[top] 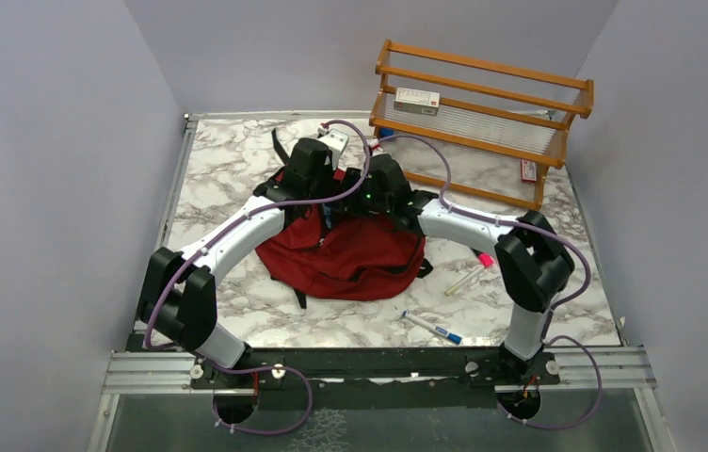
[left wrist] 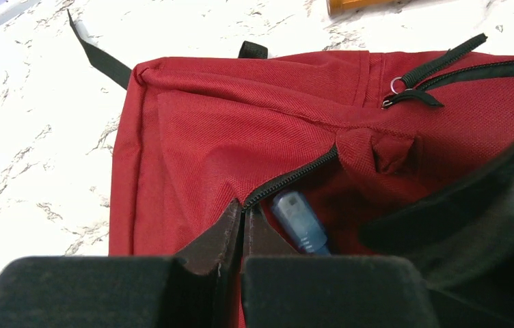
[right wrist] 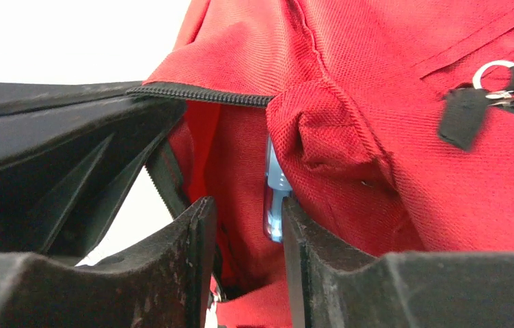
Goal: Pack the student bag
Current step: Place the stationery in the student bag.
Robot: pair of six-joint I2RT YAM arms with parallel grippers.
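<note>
**Left gripper** point(left wrist: 243, 217): the jaws are found fully closed, pinching the red fabric of the student bag point(left wrist: 227, 130) at the end of its zipper line. The mouth of the compartment is judged to be held up by this grip. The bag is lying on the marble-patterned table point(top: 228, 188), directly beneath both grippers, with most of its body spread ahead of the left fingertips.

**Opening:** just to the right of the left fingertips, inside the unzipped opening, a pale blue translucent pen-like item point(left wrist: 300, 222) is observed, partly within the compartment. Its exact kind cannot be determined.

**Right gripper** point(right wrist: 244, 205): the jaws are found partly apart. The blue item is seen just beyond the fingertips, close against the right-hand finger, with a clear gap to the other finger. It is not judged to be clamped, and nothing else is held.

**Outside the bag:** well to the right of the right gripper, a pink-capped marker point(top: 469, 277) and a blue-capped pen point(top: 431, 327) are noted on the table. Further off on that side, a wooden rack point(top: 482, 141) carries a white box point(top: 416, 101).

**Assessment:** one item is judged to be in the bag, or nearly so. At least two writing items are left to be packed, possibly the box as well. The zipper has not been closed. The task is judged partly complete, with the greater share outstanding.
</note>
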